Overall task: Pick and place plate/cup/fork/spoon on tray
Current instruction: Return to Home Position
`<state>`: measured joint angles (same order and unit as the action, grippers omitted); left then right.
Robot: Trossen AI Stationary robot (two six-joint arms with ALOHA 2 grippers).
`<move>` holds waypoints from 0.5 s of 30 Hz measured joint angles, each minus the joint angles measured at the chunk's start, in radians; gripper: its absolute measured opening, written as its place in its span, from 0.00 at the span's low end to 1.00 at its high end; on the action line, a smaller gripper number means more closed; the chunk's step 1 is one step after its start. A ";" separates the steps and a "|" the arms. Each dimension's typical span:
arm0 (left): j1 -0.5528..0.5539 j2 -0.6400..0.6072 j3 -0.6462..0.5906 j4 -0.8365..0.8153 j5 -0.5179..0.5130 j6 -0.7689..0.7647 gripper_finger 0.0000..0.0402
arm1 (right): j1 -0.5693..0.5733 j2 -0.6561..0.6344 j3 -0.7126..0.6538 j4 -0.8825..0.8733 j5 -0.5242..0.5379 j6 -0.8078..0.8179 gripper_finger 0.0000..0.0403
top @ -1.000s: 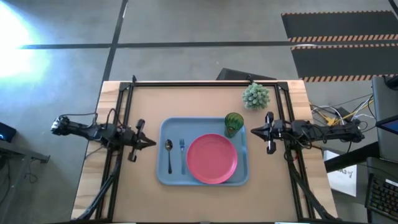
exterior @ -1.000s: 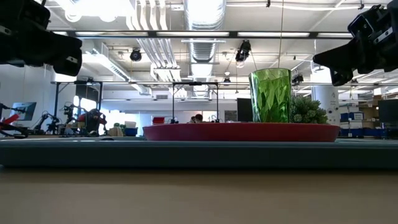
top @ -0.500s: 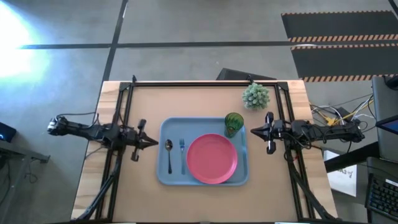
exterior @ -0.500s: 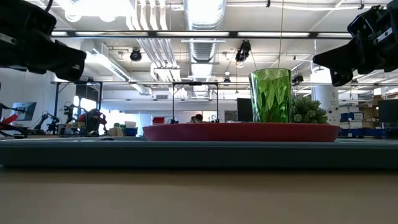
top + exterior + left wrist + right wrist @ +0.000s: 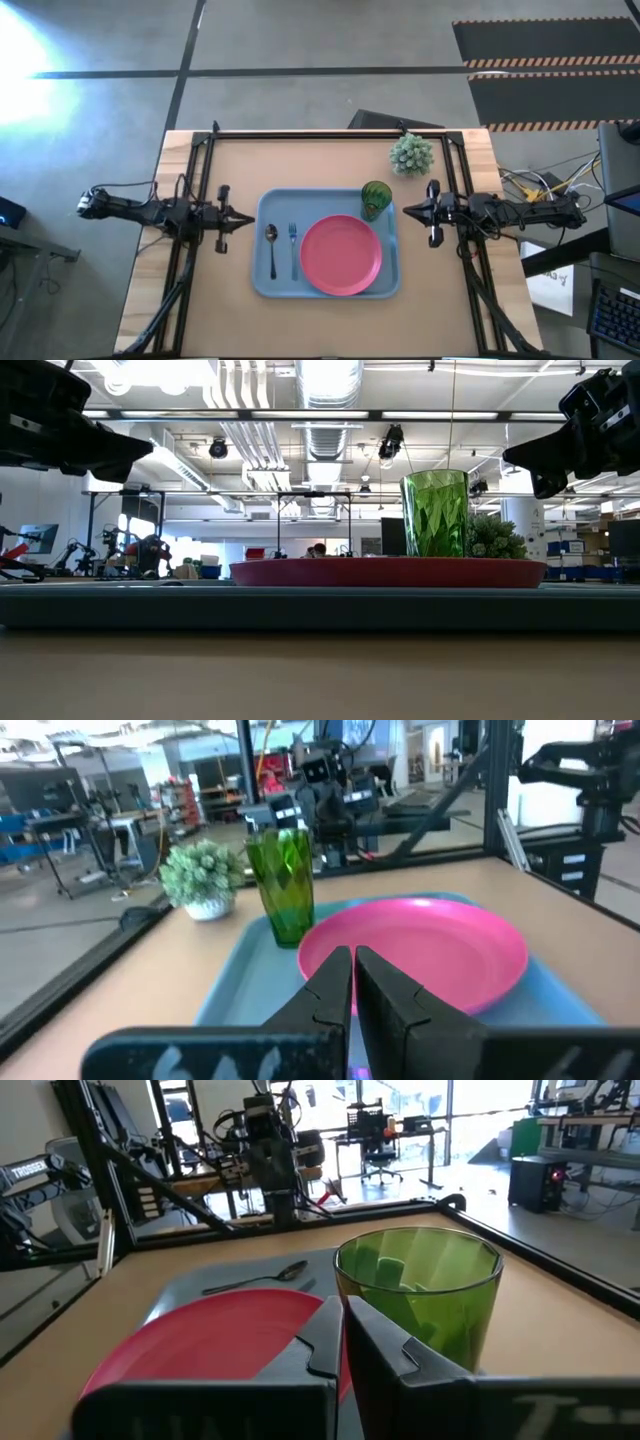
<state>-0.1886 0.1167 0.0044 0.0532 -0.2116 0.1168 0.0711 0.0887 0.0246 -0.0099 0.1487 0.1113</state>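
Note:
The light-blue tray (image 5: 262,205) lies at the table's middle. On it rest the pink plate (image 5: 341,255), the green cup (image 5: 376,198) upright at its far right corner, the spoon (image 5: 272,250) and the fork (image 5: 293,248) side by side at its left. My left gripper (image 5: 250,219) hovers shut, level, just left of the tray. My right gripper (image 5: 407,210) hovers shut, level, just right of the cup. In the wrist views the left gripper (image 5: 352,958) and right gripper (image 5: 343,1308) show their fingers together, holding nothing.
A small spiky potted plant (image 5: 412,154) stands on the table beyond the tray's far right corner. A black frame (image 5: 330,132) runs along the table's far edge and both sides. Bare tabletop lies near and far of the tray.
My left gripper has swung a little toward the table's far edge and rolled, and now points level at the tray's left rim. Everything on the tray has stayed put.

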 joint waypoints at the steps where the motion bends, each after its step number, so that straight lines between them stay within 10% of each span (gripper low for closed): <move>1: 0.000 -0.010 0.000 0.000 0.000 0.005 0.00 | 0.000 0.000 0.000 0.000 0.000 -0.004 0.02; 15: 0.037 -0.025 0.000 -0.012 0.024 0.022 0.00 | 0.000 0.000 0.000 0.000 0.008 -0.041 0.02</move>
<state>-0.1516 0.0913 0.0044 0.0410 -0.1877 0.1390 0.0711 0.0887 0.0246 -0.0101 0.1566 0.0702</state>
